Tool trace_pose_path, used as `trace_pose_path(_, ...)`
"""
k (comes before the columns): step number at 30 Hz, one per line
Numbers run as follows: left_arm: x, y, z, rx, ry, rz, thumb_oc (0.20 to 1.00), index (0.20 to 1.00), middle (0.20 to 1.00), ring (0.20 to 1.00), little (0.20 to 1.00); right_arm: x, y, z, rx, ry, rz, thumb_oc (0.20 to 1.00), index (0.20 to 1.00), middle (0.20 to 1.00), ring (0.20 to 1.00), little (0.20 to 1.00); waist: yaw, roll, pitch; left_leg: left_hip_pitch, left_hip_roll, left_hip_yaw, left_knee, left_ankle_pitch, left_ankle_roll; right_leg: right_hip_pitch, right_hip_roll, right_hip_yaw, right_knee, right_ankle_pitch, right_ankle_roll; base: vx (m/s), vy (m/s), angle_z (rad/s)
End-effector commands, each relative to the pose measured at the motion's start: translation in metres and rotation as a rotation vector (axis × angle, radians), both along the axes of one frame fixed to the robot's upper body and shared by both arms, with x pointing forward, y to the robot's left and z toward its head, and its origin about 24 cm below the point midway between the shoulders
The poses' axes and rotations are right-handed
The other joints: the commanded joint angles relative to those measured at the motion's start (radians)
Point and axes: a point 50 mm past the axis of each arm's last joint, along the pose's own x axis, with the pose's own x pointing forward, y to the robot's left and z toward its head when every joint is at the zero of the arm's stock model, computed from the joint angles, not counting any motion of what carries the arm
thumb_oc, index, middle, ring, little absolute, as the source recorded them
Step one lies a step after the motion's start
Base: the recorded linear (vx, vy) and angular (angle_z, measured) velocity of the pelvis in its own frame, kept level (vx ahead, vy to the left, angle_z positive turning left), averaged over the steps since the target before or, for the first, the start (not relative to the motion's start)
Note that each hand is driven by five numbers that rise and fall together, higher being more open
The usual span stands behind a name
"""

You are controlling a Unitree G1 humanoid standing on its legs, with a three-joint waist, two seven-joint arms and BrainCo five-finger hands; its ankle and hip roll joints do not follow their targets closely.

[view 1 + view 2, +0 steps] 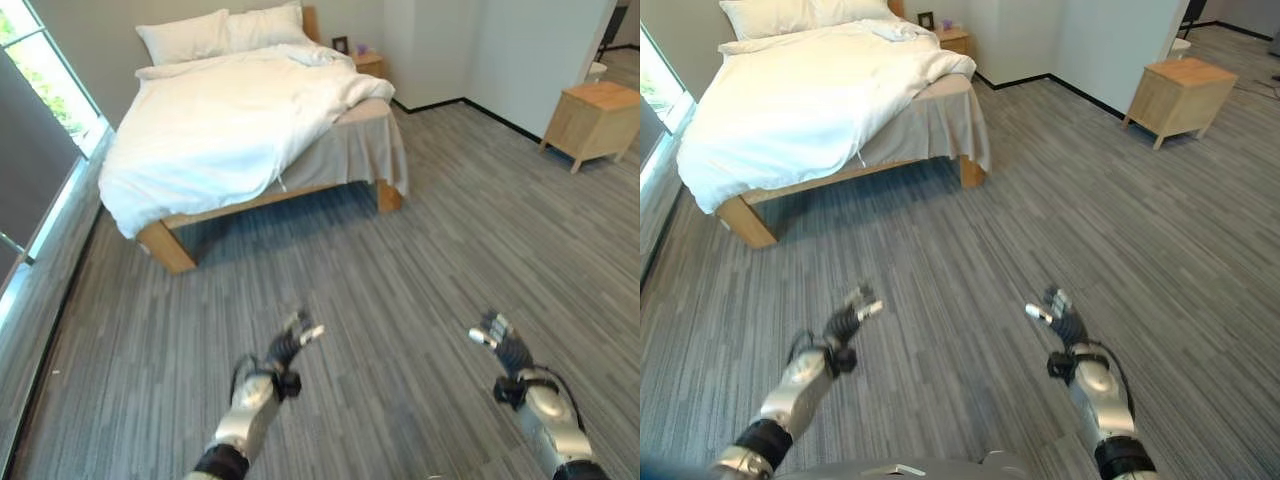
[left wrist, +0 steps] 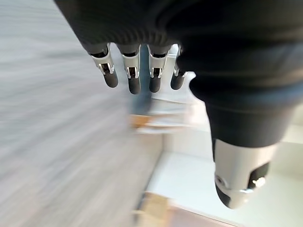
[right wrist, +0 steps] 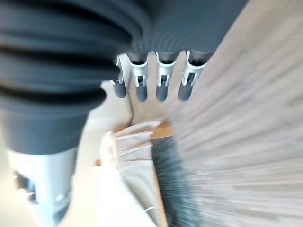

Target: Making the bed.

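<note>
In the left eye view the bed stands well ahead on the grey plank floor, its wooden frame along the window wall. A white duvet lies rumpled over it, hanging low over the foot corner on the window side and pulled back from the other foot corner, where a beige bed skirt shows. Two pillows lie at the head end. A small nightstand stands beside the head, and a wooden cabinet stands apart by the far wall. The left hand and right hand hover over the floor, well short of the bed, holding nothing.

The right eye view shows the same layout.

In the left wrist view the left hand's fingers are straight and empty.

In the right wrist view the right hand's fingers are likewise straight and empty, with the bed's corner past them.
</note>
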Motion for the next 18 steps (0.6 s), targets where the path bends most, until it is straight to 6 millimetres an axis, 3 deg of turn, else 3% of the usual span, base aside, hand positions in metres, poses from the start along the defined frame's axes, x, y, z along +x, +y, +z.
trace_pose_path(1,0.000,0.018,-0.024,-0.006,0.096,0.106,1.000,1.000,1.000,1.000,1.000,0.002,0.006,-0.016,-0.007,0.035,-0.009,1.000,1.000,1.000,1.000,1.000,-0.013,-0.057,-0.004,0.047,0.020,-0.056,-0.095,0.028,-0.069,0.162,-0.085,-0.024,-0.348,0.269,0.141,0.00,0.000,0.00)
trace_pose_path(4,0.000,0.019,-0.016,0.005,0.052,0.108,1.000,1.000,1.000,1.000,1.000,0.000,0.011,-0.008,-0.072,-0.001,0.052,1.000,1.000,1.000,1.000,1.000,-0.011,-0.062,0.000,0.047,0.019,-0.056,-0.095,0.025,-0.066,0.162,-0.087,-0.024,-0.350,0.269,0.143,0.01,0.002,-0.01)
trace_pose_path(10,-0.010,0.026,-0.030,0.045,0.117,0.156,1.000,1.000,1.000,1.000,1.000,-0.012,0.016,-0.024,-0.015,0.066,0.031,1.000,1.000,1.000,1.000,1.000,-0.007,-0.069,0.011,0.042,0.015,-0.056,-0.095,0.023,-0.062,0.157,-0.090,-0.023,-0.349,0.272,0.144,0.00,0.000,0.00)
trace_pose_path(18,-0.017,0.032,-0.035,0.051,0.141,0.195,1.000,1.000,1.000,1.000,1.000,-0.011,0.015,-0.021,-0.020,0.052,0.017,1.000,1.000,1.000,1.000,1.000,-0.006,-0.075,0.023,0.032,0.007,-0.051,-0.095,0.017,-0.054,0.141,-0.095,-0.008,-0.352,0.278,0.151,0.01,0.022,-0.01)
